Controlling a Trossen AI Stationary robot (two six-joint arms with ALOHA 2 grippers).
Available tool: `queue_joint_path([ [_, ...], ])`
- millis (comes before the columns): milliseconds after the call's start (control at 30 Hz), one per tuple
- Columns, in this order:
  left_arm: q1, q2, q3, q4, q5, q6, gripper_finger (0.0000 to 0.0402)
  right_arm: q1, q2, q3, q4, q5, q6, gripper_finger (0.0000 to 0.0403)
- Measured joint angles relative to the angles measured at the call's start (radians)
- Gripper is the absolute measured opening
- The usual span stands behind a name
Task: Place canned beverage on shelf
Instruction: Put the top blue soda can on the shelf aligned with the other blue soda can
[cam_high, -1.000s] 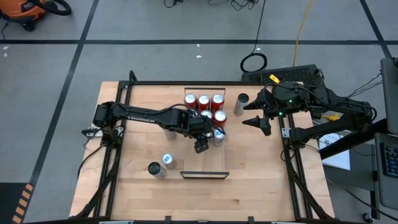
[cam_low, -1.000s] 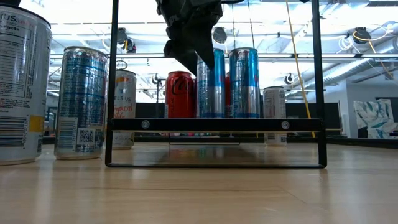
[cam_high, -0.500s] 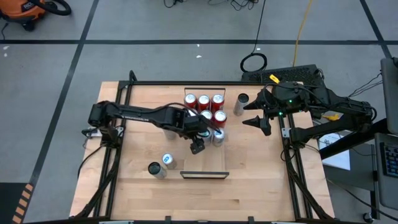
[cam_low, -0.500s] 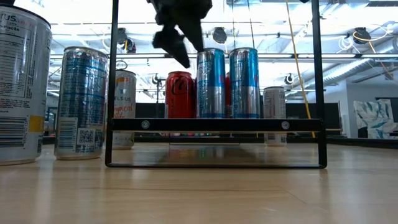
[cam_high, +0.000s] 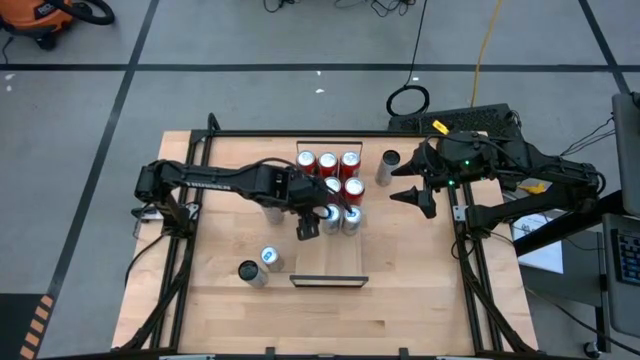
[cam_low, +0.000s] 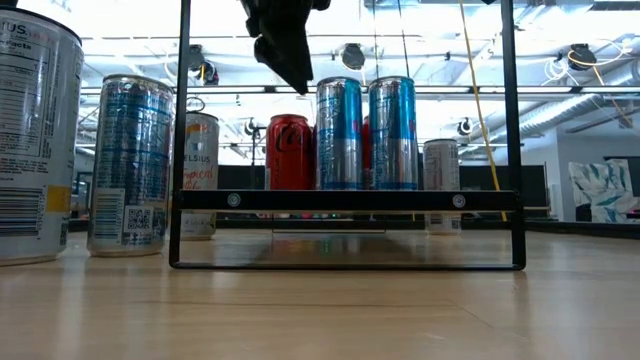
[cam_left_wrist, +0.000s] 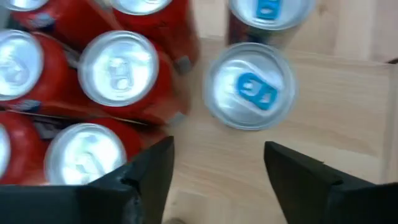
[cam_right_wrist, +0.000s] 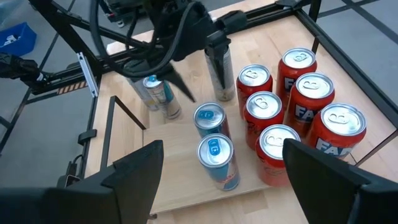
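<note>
Left gripper (cam_high: 306, 228) hovers above shelf (cam_high: 330, 262), fingers spread, holding nothing, just beside two blue-tab cans (cam_high: 340, 217). Those stand on shelf next to six red cans (cam_high: 328, 168). Right gripper (cam_high: 412, 186) waits at table's right edge, fingers spread.

You are working in a robotics lab or workshop hall: grey concrete floor (cam_high: 250, 90) marked with dark tape lines, loose cables (cam_high: 410, 98), an orange shop vacuum (cam_high: 45, 18), and high industrial ceiling lights (cam_low: 352, 55).
</note>
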Motion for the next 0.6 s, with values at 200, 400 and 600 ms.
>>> queue_joint_path([
  [200,0.014,0.012,0.000,0.000,-0.022,0.052,0.0190,0.000,0.000,0.000,0.000,0.000,0.007,0.0304],
  [400,0.016,0.029,0.000,0.021,-0.022,0.060,0.0164,0.000,0.000,0.000,0.000,0.000,0.007,0.0304],
  [600,0.016,0.046,0.000,0.034,-0.012,0.060,0.0161,0.000,0.000,0.000,0.000,0.000,0.008,0.0304],
])
